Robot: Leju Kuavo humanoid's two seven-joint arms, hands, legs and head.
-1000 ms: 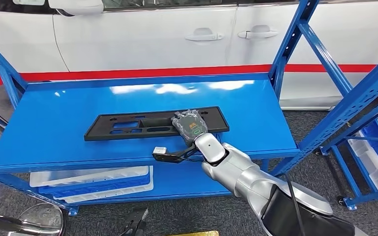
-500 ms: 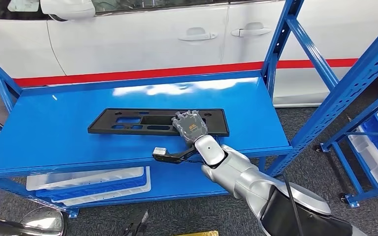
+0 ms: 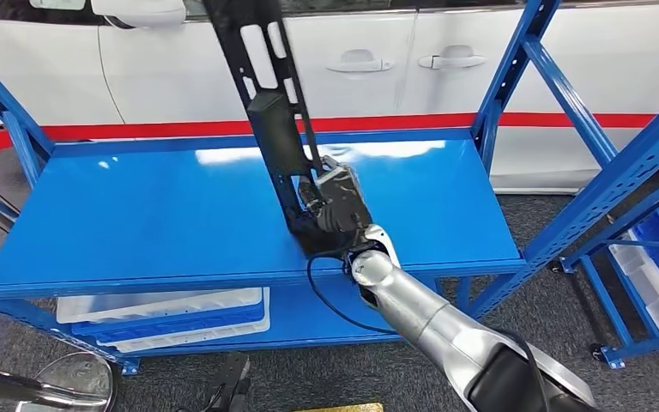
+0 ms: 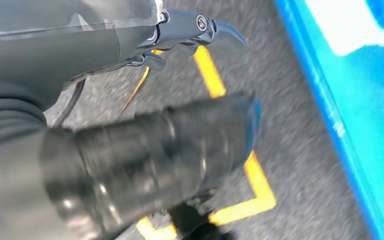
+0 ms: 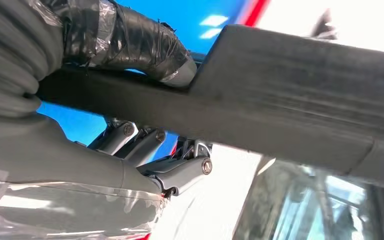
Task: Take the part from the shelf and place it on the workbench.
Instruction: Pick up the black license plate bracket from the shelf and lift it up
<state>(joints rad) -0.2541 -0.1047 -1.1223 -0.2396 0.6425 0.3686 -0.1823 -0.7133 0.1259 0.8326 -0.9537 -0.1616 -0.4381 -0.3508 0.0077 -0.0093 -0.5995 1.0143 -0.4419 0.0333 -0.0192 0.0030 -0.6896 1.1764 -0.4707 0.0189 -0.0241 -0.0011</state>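
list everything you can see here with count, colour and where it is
part: 1, black, long flat panel with cut-outs, tilted up off the shelf, gripped at its lower end
shelf: 1, blue, in front of the robot, upper deck glossy
trays: a stack, white and blue, on the lower deck at left
car: 1, white with a red stripe, behind the shelf
rack: 1, blue, at right, with bins
floor tape: yellow lines on grey floor
right hand: 1, dark, holds the part
left hand: 1, dark, hangs above the floor, blurred
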